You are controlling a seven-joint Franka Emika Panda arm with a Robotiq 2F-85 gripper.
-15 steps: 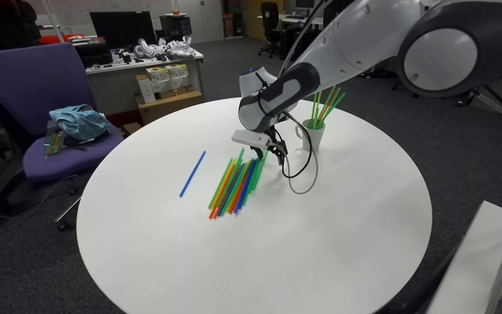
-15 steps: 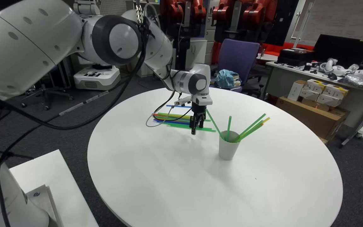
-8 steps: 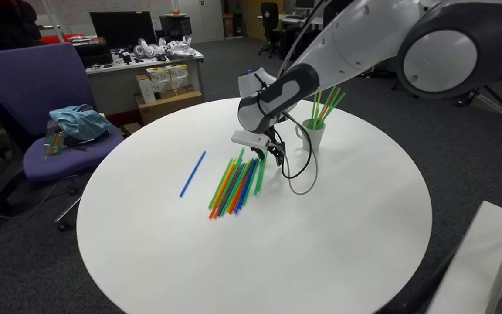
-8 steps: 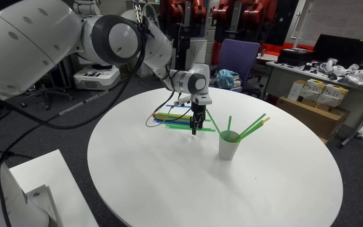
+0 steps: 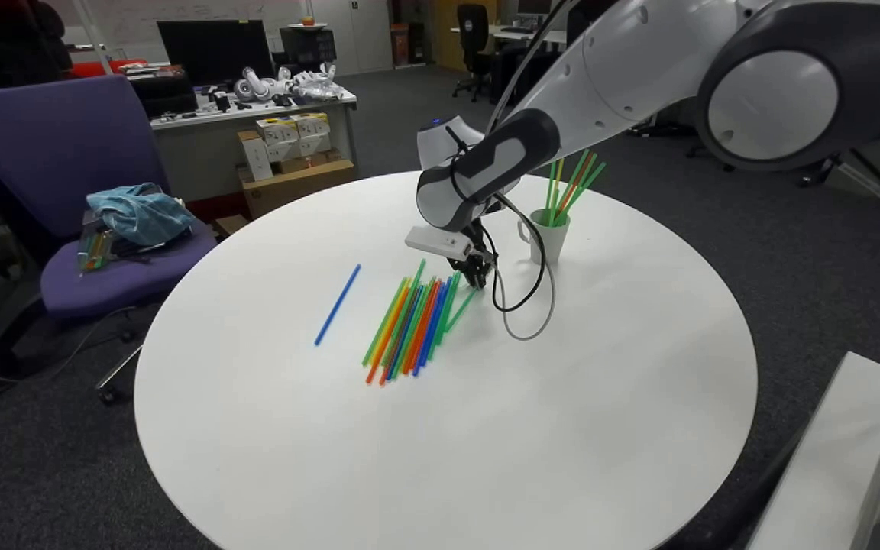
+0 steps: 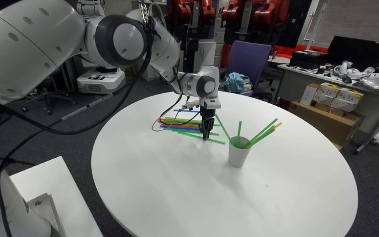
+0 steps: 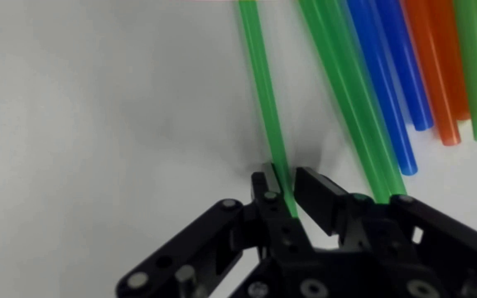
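My gripper (image 7: 285, 167) points down at the table with its jaws almost together. A single green straw (image 7: 263, 78) lies between the fingertips, against the left one; a thin gap shows on its right side. Two more green straws (image 7: 354, 107) run beneath the right finger, outside the jaws. Blue, orange, green and yellow straws lie beside them in a loose bundle (image 5: 409, 328). In an exterior view the gripper (image 6: 206, 136) stands low over one end of the bundle, with the green straw (image 6: 215, 141) angled away from the others.
A white mug (image 5: 549, 237) holding several upright straws stands close to the gripper. One blue straw (image 5: 338, 304) lies apart from the bundle on the round white table (image 5: 562, 428). Cables (image 5: 551, 313) loop from the wrist down near the tabletop.
The jaws have drawn in from wide to nearly together. One green straw has swung out from the bundle, and the remaining straws have shifted slightly. The arm has barely moved.
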